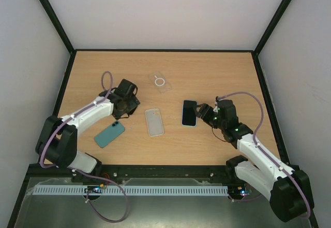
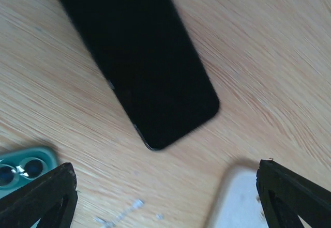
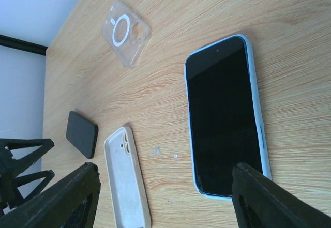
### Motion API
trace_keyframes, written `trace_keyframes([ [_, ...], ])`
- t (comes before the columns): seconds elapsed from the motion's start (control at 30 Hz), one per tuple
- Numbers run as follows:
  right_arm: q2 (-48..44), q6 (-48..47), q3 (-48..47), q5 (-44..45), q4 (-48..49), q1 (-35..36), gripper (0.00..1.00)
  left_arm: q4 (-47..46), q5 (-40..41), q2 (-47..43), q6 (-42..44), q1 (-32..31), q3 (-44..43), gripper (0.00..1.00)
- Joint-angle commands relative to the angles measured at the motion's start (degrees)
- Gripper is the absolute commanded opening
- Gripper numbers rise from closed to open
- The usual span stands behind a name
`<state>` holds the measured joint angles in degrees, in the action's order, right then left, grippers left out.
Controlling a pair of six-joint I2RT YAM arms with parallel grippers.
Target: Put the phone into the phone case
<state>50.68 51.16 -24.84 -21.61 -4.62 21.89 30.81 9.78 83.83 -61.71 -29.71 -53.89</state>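
I see left fingers (image 2: 44,197) spread wide, gripping nothing, hovering over black phone (image 2: 139,57), which lies flat on bench (image 2: 269,42). White case (image 1: 154,121) lies just beside phone toward bench middle, teal phone (image 1: 109,134) on its other side. Right fingers (image 3: 274,197) also spread, empty, close to blue-edged phone (image 3: 225,117), screen up. Clear ringed case (image 1: 160,81) farther back, apart from rest.

A black phone (image 2: 137,57) lies slantwise, screen up, on a wooden table (image 2: 269,42). A teal phone (image 2: 20,167) shows its camera corner at lower left, and a white case (image 2: 234,197) shows a corner at lower right. The left gripper (image 2: 165,201) has its fingers spread wide at the bottom corners.
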Motion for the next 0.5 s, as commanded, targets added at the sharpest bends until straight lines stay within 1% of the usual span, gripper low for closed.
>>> trace_keyframes([
  [0.0,-1.01,-0.96,-0.62,0.47,-0.73,0.34,0.69,4.01,3.95,2.17,-3.27,4.86,-2.14,0.95],
  [0.03,-1.06,-0.99,-0.57,0.50,-0.76,0.36,0.69,4.03,4.34,3.19,-3.65,5.82,-2.91,0.98],
  [0.07,-1.10,-0.97,-0.60,0.55,-0.84,0.35,0.69,3.77,4.48,3.75,-3.95,6.75,-3.49,0.99],
  [0.2,-1.32,-1.04,-0.49,0.68,-1.00,0.35,0.69,1.74,3.07,5.56,-5.80,9.57,-4.17,0.99],
  [0.47,-0.55,-0.53,-0.34,0.38,0.20,0.35,0.69,-2.54,1.81,11.89,-8.98,11.59,-5.85,0.99],
])
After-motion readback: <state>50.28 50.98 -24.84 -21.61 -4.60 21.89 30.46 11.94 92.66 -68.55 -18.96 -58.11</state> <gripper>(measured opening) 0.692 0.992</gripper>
